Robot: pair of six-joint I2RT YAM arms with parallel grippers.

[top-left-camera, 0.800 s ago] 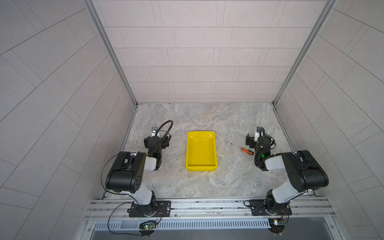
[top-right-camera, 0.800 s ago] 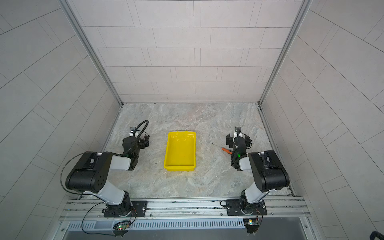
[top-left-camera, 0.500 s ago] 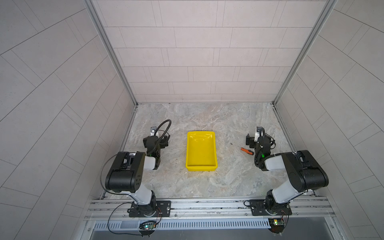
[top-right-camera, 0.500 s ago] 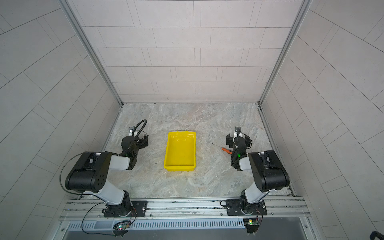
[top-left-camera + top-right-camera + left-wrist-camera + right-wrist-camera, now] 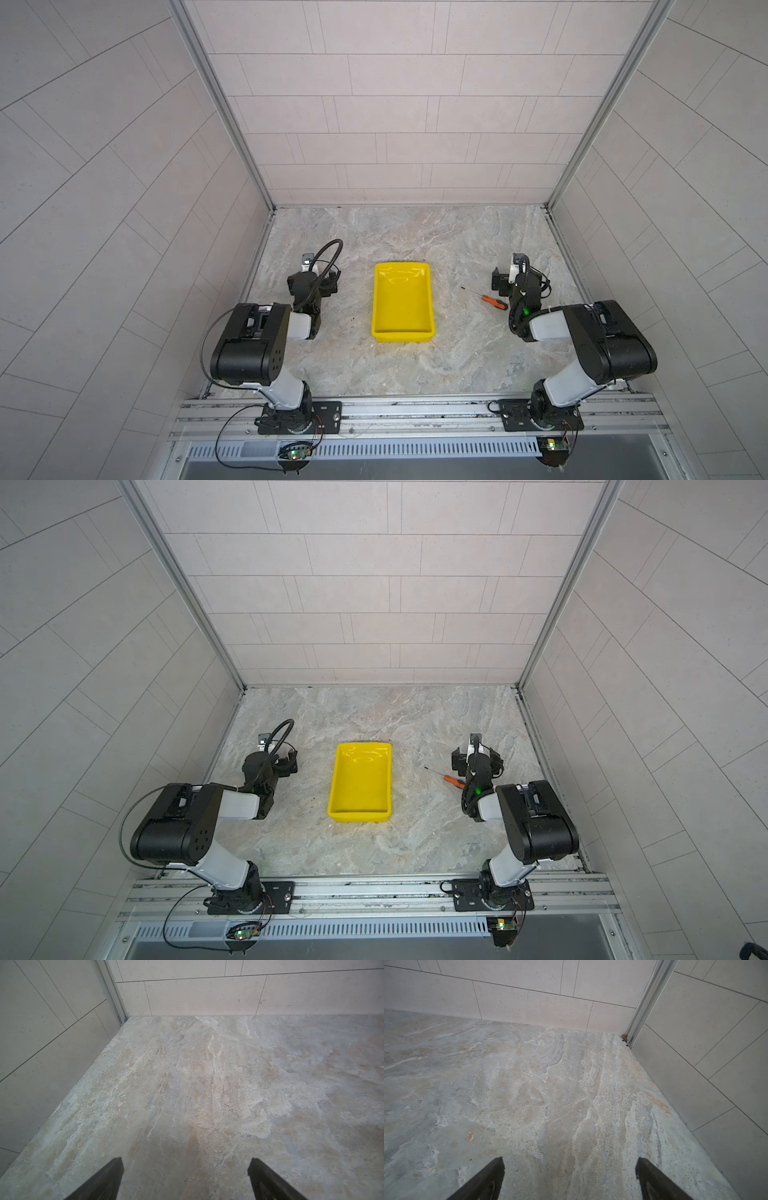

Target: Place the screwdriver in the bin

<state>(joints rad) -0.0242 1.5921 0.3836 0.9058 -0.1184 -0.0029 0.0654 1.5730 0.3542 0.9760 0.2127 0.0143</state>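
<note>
The bin [image 5: 402, 332] sat near the middle of the marbled counter [image 5: 415, 232], its long sides running away from the arms' rail. It was bright yellow and glossy, with only light glinting off its bare inside [image 5: 360, 783].

The screwdriver [image 5: 491, 300] lay flat on the counter to the right of the bin and apart from it, not in it. Its thin dark shaft pointed back toward the bin side, and its orange handle [image 5: 453, 781] ran toward the right arm. The black end sat just beside the wrist of that arm. I could not tell from above whether the two touched.

The right tool [image 5: 517, 282] hung low over the counter, just behind the screwdriver's handle, and faced the back wall. From its wrist camera the tool [image 5: 569, 1160] stood spread wide. Its two dark fingers [image 5: 488, 1180] were far apart, with only bare counter showing between them. It had hold of nothing.

The left tool [image 5: 314, 280] was on the other side of the bin, well apart from the screwdriver, and also pointed at the back wall. Its wrist camera showed the same thing. The tool [image 5: 186, 1162] was parted wide and its fingers [image 5: 106, 1180] gripped nothing, with the counter and the left corner of the tiled walls beyond. A black cable [image 5: 328, 253] looped up over its wrist.
</note>
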